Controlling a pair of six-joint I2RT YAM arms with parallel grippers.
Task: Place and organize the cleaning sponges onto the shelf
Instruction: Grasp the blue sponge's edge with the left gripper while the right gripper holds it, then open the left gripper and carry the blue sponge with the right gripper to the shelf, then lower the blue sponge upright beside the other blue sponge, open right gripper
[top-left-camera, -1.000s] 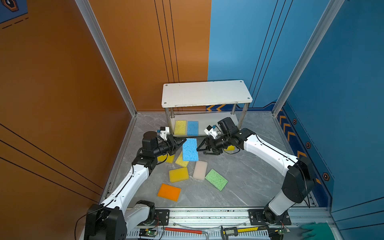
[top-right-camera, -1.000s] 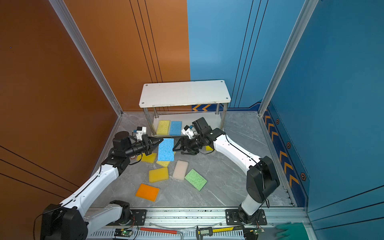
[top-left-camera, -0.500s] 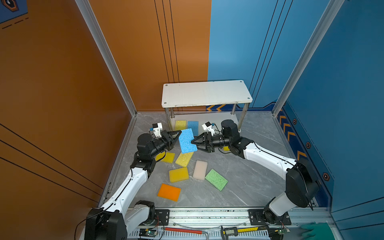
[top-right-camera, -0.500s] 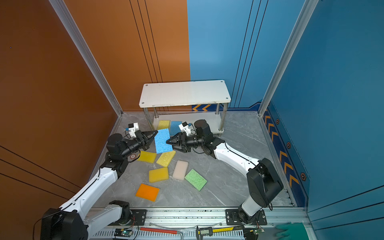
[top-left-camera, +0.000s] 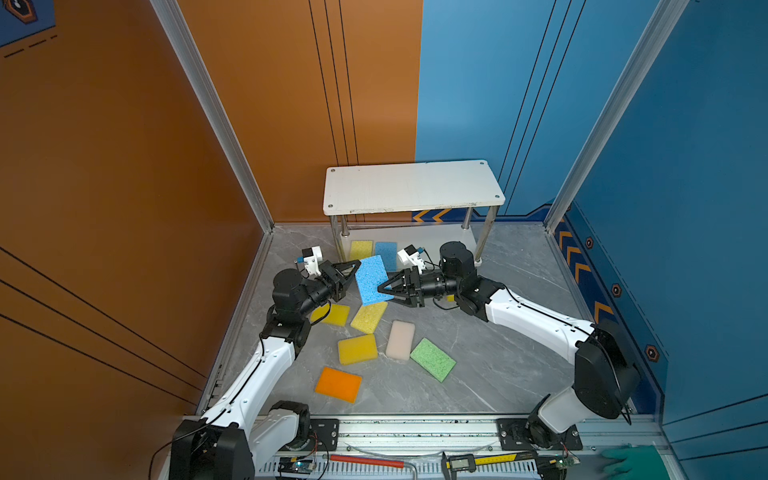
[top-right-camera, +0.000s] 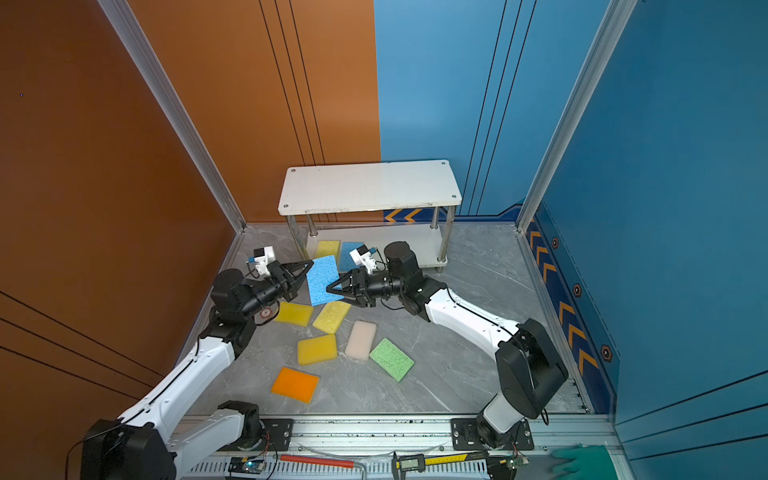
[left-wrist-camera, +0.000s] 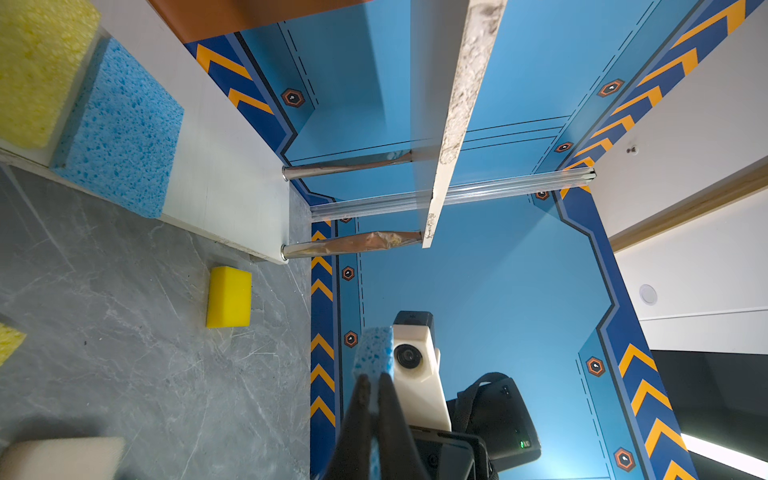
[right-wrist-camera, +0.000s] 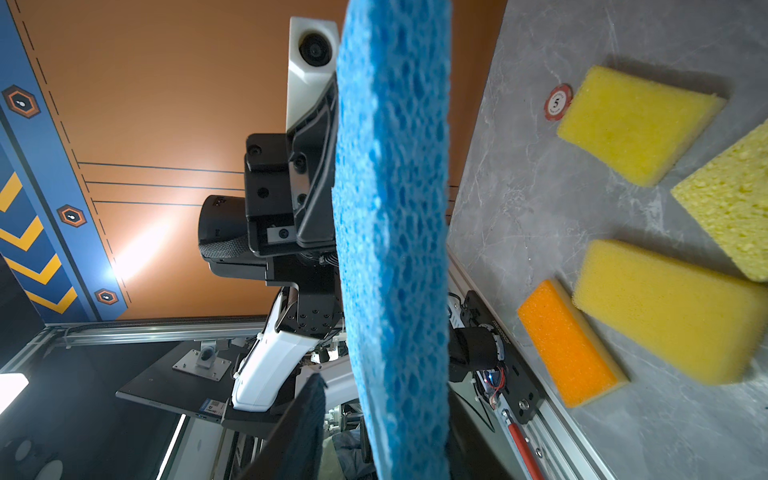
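The left gripper pinches a blue sponge upright by one edge. The right gripper has its jaws straddling the opposite edge, a gap showing on one side. Below the hands, seven sponges lie on the floor; beyond, the shelf holds only two.

2 sponges on shelf btm board; several on floor in front.

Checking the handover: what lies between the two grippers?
Only the raised blue sponge: left gripper clamps one edge, right gripper straddles the opposite. Both top views show it.
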